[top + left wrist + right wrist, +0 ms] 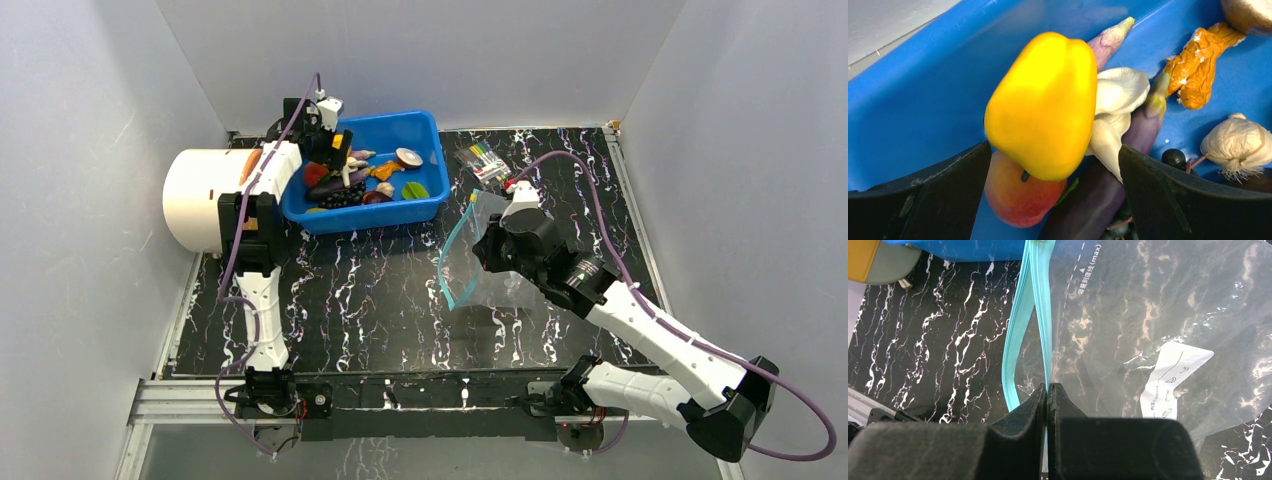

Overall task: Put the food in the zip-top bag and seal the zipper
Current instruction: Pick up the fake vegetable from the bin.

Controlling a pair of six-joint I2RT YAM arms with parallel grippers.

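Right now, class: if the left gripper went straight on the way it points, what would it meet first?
The left gripper would probably meet the glossy yellow plastic pepper first; it sits centred between the open jaws, though depth is unclear.

The yellow pepper point(1043, 105) was smooth, glossy plastic, like the blue tub point(913, 110). The zip-top bag point(1158, 305) was clear, shiny film; the bench point(938, 330) looked polished, marble-veined black.

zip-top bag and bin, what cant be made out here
- Top view: left gripper covers some food in the blue bin; pieces too small to name.
- Left wrist: yellow pepper hides part of the orange-red fruit.
- Right wrist: right gripper hides the zipper's near end; frame edge cuts off the zip-top bag.
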